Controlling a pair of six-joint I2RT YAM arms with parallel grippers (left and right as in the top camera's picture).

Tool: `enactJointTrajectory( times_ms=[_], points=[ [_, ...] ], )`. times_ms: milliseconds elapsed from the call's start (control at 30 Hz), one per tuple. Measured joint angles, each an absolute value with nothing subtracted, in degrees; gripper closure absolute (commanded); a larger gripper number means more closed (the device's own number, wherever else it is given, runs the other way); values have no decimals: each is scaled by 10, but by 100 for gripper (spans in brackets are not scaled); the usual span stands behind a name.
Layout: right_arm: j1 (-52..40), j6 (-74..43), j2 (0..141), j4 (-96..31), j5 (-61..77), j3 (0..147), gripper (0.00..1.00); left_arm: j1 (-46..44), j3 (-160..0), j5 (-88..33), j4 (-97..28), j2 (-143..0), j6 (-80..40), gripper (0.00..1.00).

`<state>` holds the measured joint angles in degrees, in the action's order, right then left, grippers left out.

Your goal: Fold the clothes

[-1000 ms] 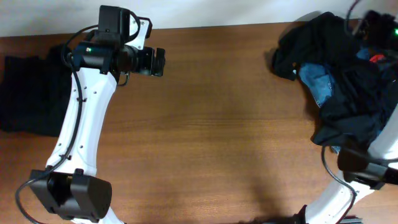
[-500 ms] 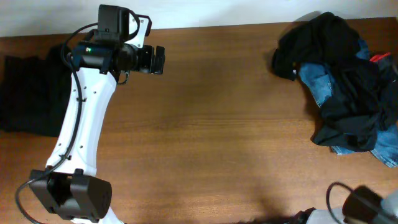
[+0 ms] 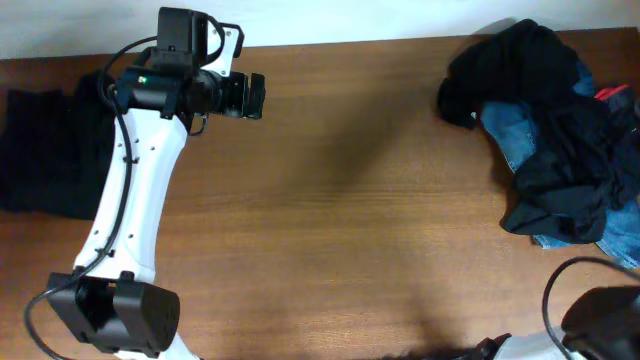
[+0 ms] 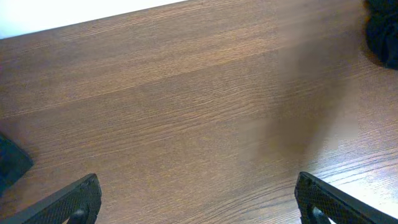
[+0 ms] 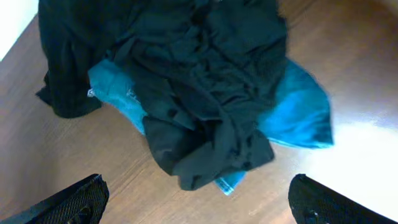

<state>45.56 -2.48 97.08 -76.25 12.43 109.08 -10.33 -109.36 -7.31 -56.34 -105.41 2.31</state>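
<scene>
Right claw (image 5: 196, 199): jaws wide, empty, hovering over the heap (image 5: 186, 93), which lies just ahead, at the table's (image 3: 350, 230) far right corner. Crumpled black fabric over blue jeans (image 5: 298, 115). Left claw (image 3: 252, 97): open, empty, well apart from heap. Flat dark piece (image 3: 45, 150) at left edge.

Right arm's off the laundry heap now

A second ago the right arm (image 3: 598, 318) reached up the right edge of the overhead shot, lying across the pile of clothes (image 3: 560, 150). Now only its dark lower part pokes into the bottom right corner. So the heap is fully uncovered, and more of the blue jeans (image 3: 625, 240) shows at its lower right.
</scene>
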Motion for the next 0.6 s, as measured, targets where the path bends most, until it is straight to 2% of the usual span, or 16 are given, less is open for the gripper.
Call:
enactJointTrajectory(
  times_ms=[133,400,600],
  points=[
    [456,-13,996,-730,152,1067,3,-103,-1094,-73,-563,-1054,23,1],
    [440,14,1061,-691,168,1049,11,-103,-1094,-73,-563,-1054,23,1],
    [402,38,1107,-675,166,1047,22,-103,-1094,-73,-563,-1054,23,1]
  ],
)
